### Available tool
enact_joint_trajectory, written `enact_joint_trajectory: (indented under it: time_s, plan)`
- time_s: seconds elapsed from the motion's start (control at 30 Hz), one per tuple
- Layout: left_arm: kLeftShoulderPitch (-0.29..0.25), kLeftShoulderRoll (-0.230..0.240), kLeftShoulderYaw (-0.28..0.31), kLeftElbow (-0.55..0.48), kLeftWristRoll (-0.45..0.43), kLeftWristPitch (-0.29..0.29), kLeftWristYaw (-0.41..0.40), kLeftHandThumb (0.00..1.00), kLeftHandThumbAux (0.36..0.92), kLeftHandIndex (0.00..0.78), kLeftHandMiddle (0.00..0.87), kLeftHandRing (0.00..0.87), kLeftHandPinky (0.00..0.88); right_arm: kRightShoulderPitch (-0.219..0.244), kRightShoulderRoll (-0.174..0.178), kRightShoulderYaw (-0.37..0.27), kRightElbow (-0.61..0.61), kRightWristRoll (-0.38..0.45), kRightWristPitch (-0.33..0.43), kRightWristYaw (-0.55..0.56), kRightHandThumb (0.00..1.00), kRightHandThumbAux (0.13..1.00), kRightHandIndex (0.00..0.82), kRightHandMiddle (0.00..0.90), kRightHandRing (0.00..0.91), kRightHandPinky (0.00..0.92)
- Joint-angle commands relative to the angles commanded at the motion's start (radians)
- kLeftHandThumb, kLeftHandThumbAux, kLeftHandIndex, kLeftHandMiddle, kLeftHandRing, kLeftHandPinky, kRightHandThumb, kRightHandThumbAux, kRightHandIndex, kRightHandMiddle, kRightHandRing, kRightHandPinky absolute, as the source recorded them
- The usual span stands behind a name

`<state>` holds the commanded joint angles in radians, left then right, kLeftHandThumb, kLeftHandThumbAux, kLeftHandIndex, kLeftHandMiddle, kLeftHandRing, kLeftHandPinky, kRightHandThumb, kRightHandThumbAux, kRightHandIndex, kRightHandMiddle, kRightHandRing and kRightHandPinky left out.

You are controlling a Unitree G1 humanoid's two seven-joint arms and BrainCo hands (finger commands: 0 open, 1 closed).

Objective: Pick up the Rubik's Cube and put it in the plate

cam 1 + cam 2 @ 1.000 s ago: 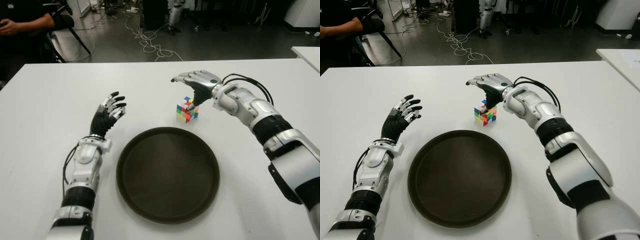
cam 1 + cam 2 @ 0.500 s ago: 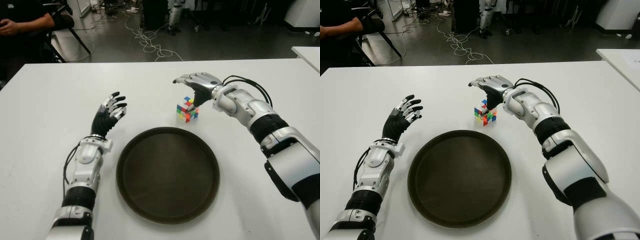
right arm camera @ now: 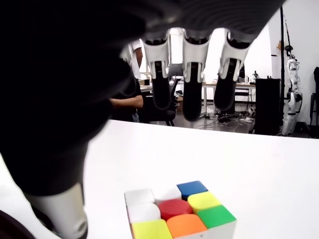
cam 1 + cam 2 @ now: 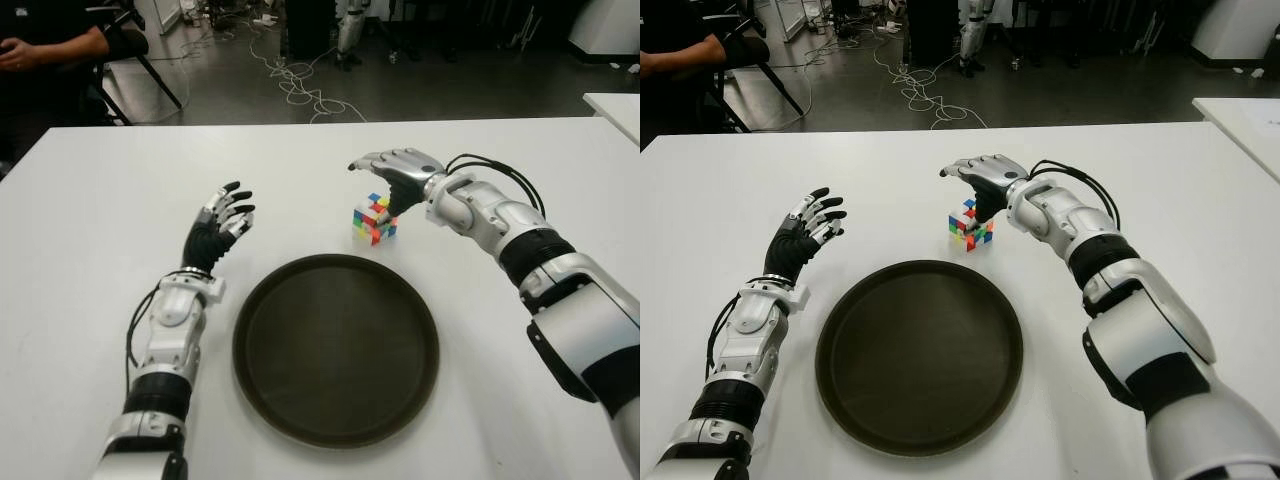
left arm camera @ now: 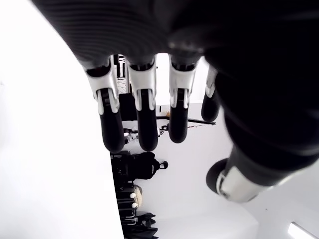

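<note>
Reaching step: right hand (image 4: 395, 170) hovering spread over the Rubik's Cube (image 4: 374, 218), thumb possibly touching, next closing fingers around it before carrying to the plate (image 4: 335, 346).

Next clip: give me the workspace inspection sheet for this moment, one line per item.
Surface: white table, bare apart from the job's things.
Job's things: Rubik's Cube on the table, just beyond the far rim of the empty dark round plate.
Clutter: nothing seen.
Robot hands: right robot hand above the cube, fingers spread, nothing held; left robot hand left of the plate, fingers open, nothing held.
Cables: black cables loop along the right forearm; loose cords on the floor beyond the table.
Surroundings: seated person at far left; a second white table at right.
</note>
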<state>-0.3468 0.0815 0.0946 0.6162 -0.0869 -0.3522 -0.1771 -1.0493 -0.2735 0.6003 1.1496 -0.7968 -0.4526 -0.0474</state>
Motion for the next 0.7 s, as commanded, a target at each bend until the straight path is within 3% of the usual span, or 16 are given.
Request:
enact_joint_trajectory:
  time_s: [0.7]
  plan:
    - [0.001,-0.002,-0.006,-0.008,0.007,0.008,0.019,0.344,0.724,0.142,0.226,0.238,0.301,0.007,0.029,0.036,0.055,-0.006,0.012,-0.005,0.000,0.810,0.146,0.183,0.208,0.217]
